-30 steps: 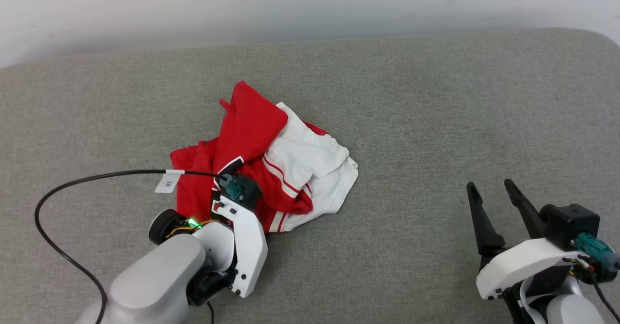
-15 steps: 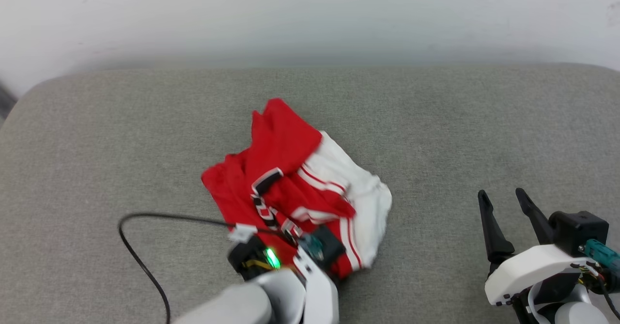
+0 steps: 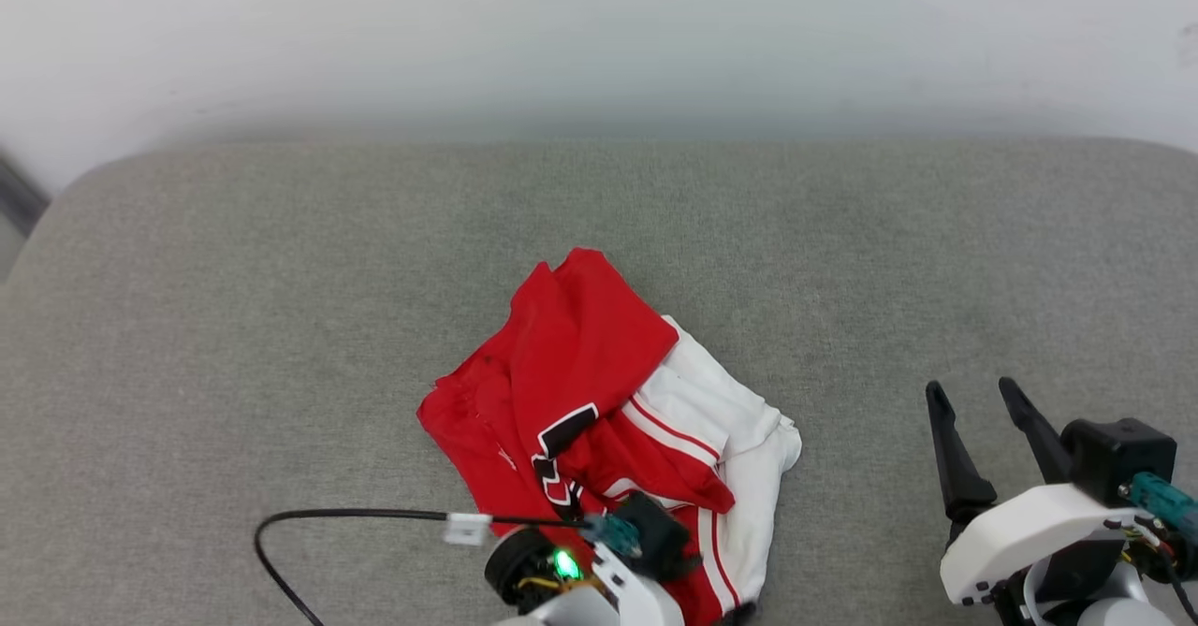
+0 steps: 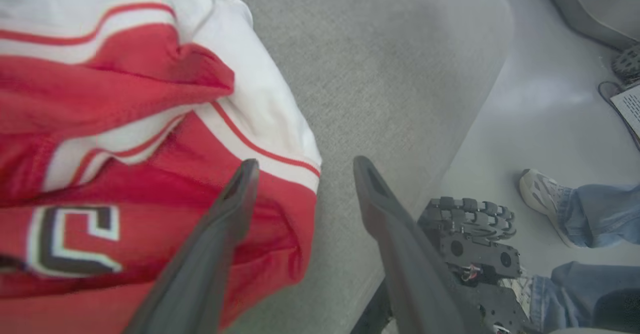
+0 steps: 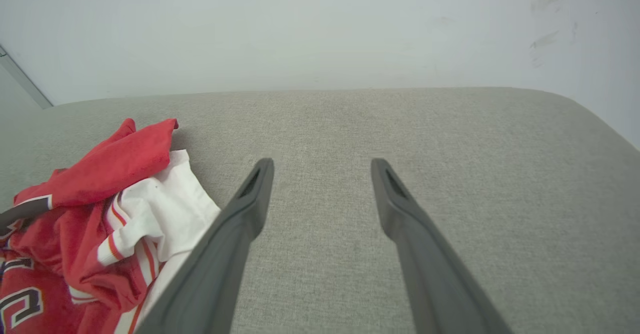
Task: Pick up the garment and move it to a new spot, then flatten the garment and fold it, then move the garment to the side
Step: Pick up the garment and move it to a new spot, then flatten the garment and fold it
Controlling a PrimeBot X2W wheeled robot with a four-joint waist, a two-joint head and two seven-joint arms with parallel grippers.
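A wide grey upholstered cushion [image 3: 281, 280] spreads beneath a pale wall [image 3: 599, 36]. Near its front edge, about midway across, the red-and-white jersey T-shirt [image 3: 580, 364] lies crumpled in a heap. It looks light and limp, likely to sag and bunch; pinching a single layer at the striped trim seems the best hold. The left gripper [image 4: 302, 167] hovers at its edge, jaws spread, gripping nothing. The right gripper [image 3: 971, 392] sits well apart, jaws also spread.
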